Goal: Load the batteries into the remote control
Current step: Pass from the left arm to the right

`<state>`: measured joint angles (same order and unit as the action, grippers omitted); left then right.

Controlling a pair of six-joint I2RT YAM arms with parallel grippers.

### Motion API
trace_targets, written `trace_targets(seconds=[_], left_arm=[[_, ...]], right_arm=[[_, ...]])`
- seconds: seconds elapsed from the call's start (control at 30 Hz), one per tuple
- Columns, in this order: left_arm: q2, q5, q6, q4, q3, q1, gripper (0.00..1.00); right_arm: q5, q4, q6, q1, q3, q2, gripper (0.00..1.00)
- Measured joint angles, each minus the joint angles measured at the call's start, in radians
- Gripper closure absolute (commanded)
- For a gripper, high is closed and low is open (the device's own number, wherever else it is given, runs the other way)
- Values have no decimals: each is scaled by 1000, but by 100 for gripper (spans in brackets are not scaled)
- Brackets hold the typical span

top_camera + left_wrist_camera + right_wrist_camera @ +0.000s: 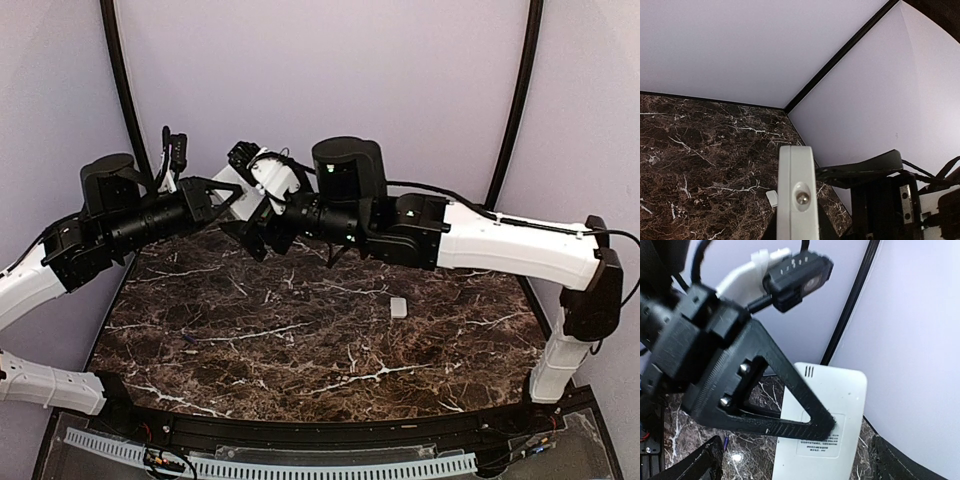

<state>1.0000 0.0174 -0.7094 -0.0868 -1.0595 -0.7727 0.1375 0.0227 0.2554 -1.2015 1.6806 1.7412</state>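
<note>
Your left gripper (230, 193) is clamped on the remote control (243, 203) and holds it in the air above the far left part of the table (300, 350), clear of the marble top. From the right wrist camera you see the remote's plain white back facing you. One black finger (790, 385) of the left gripper is pressed slantwise across that back, with its tip beside the small printed label (820, 445) (the print is too small to read). Three short slots (809, 371) sit near the remote's upper end.

Your right gripper (250, 238) hangs above the same far left part of the table, just beside the remote. Its jaws are spread wide, and its dark fingertips (705, 460) show at the two lower corners of its own camera view, with the remote lying ahead between them. You cannot tell from these views whether either tip touches it.

In the left wrist view the remote's narrow end faces the camera, with a small round bulb (801, 198) set in it. A small white piece (399, 307) lies flat on the table, right of the table's middle.
</note>
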Motion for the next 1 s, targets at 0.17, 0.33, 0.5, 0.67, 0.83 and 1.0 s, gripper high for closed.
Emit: trace_targets(seconds=[0.17,0.33,0.5,0.67,0.83,1.0], left_arm=[[0,16,0,11,0,-5,100],[1,23,-1,19,0,-6,100],[3,24,3,53,0,-8,100],[4,24,21,45,0,-10,19],[-20,-26,82,-17,-3,-11,1],[-128,-180,182,-108,-6,-11,1]], right_arm=[[86,95,6,-4,56,75,23],[135,131,-1,-2,76,92,53],[171,129,-25,-2,93,92,72],[180,138,-8,-2,93,90,83],[132,222,25,22,44,64,85],[-21,346,87,76,-110,14,85]])
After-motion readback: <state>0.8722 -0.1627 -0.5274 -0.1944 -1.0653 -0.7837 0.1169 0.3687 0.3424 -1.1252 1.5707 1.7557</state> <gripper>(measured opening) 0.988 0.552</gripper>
